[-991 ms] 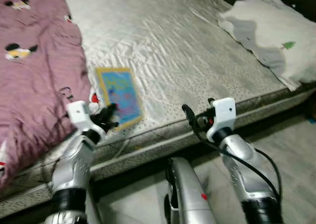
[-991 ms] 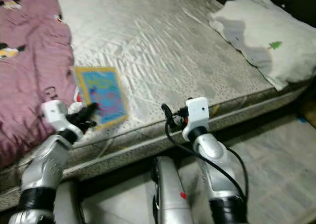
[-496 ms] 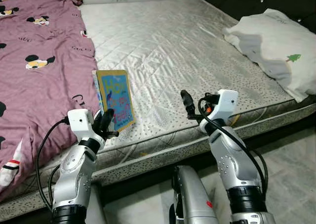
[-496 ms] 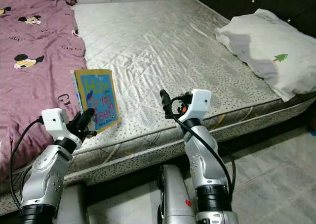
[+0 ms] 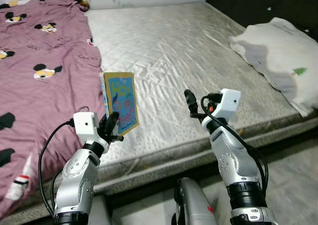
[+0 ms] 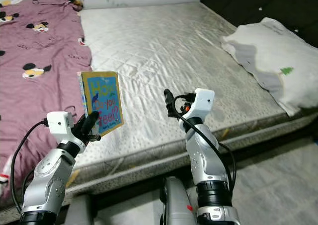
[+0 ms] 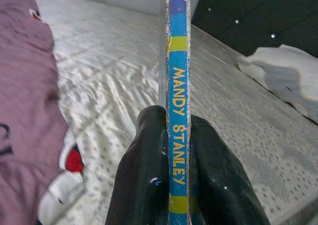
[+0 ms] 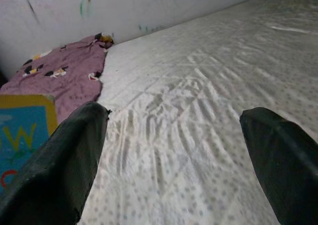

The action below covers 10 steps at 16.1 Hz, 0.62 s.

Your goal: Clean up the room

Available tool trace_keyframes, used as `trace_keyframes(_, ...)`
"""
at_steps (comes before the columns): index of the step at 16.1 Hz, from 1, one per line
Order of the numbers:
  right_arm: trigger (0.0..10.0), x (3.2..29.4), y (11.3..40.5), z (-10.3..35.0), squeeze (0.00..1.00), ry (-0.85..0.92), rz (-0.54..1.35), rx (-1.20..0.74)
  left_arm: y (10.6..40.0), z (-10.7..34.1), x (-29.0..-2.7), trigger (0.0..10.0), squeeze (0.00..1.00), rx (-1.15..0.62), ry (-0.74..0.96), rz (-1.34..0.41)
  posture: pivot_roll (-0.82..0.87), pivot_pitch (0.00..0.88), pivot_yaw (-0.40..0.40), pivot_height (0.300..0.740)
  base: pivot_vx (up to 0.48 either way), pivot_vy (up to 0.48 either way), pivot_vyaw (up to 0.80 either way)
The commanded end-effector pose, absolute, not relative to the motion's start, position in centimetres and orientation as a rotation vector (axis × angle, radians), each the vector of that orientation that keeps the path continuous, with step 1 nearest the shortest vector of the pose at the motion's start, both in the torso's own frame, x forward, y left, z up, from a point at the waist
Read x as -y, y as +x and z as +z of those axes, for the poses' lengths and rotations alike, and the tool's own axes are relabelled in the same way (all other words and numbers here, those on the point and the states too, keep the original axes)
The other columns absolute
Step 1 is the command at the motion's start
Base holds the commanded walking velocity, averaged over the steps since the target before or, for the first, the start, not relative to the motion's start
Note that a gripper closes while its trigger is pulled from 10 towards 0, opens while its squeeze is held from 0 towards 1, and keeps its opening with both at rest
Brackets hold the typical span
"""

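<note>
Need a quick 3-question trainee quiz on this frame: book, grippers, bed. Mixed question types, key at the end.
1. True or false: the left gripper is shut on the book.
2. The right gripper is: A) holding the pillow; B) open, holding nothing, above the mattress; C) pressed on the blanket.
3. Fill in: the book is held ____, clear of the mattress.

Key: 1 true; 2 B; 3 upright
</note>
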State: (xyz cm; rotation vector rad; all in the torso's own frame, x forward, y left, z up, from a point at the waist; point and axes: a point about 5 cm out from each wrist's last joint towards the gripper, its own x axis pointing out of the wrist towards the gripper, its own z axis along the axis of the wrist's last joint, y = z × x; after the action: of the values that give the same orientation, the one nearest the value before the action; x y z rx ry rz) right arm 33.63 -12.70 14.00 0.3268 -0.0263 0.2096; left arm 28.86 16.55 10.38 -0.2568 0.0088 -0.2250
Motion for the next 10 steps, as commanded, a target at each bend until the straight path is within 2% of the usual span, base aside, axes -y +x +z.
trace_keyframes(1,10.0,12.9,33.9,14.0,0.0,0.329,0.195,0.027,28.9,11.5,-16.8,0.0,0.0,0.033,-0.232,-0.231,-0.01,0.0,-0.033,0.649,0.0,0.0,0.0)
trace_keyframes(3,10.0,13.5,34.1,13.8,0.0,0.333,0.141,0.03,28.9,10.3,-17.3,0.0,0.0,-0.03,-0.187,-0.213,-0.04,0.0,-0.008,0.672,0.0,0.0,0.0)
trace_keyframes(7,10.0,14.9,33.9,14.0,0.0,0.325,0.089,0.053,29.9,10.7,-15.5,0.0,0.0,-0.03,-0.188,-0.28,-0.07,0.0,0.022,0.714,0.0,0.0,0.0)
trace_keyframes(10,10.0,15.5,33.4,13.5,0.0,0.321,0.05,0.047,30.0,10.3,-15.4,0.0,0.0,-0.07,-0.213,-0.265,-0.08,0.0,0.023,0.74,0.0,0.0,0.0)
